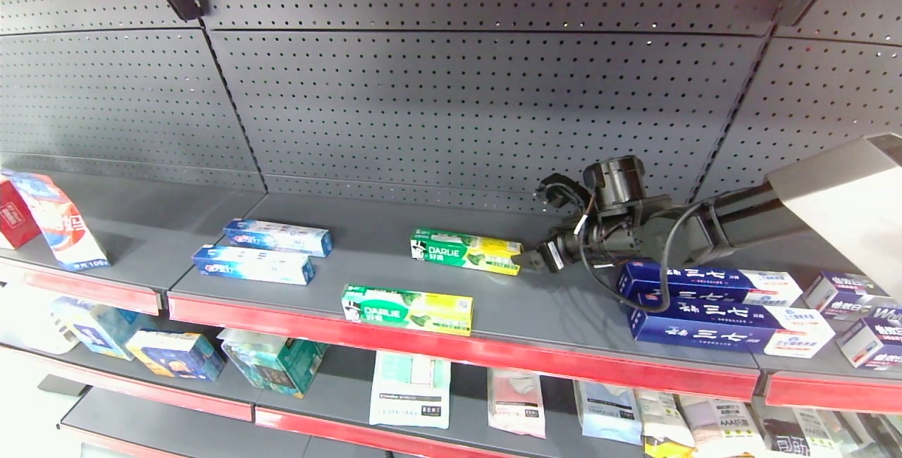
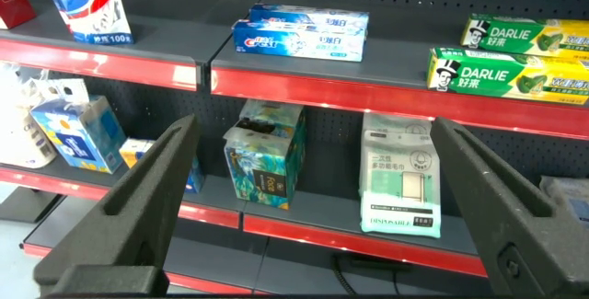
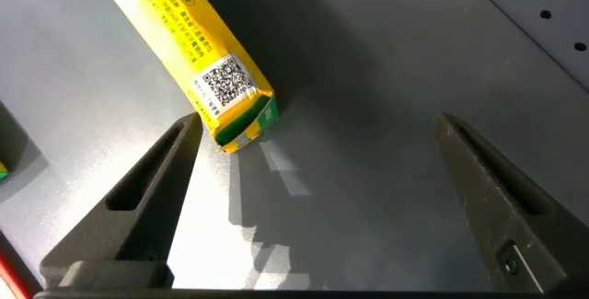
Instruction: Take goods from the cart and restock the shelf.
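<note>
Our right fingers (image 3: 152, 189) stand open, gripping nothing. The green-and-yellow box (image 3: 198, 55) lies flat on the shelf (image 3: 368, 78), its near end just beside one fingertip at the mouth of the gap. Our left fingers (image 2: 138, 198) are spread wide too, empty, well apart from that box.

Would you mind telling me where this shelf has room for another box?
Bare shelf lies between the light blue boxes and the green boxes, along the pegboard behind them, and between the front green box and the dark blue boxes. The right end is crowded.
</note>
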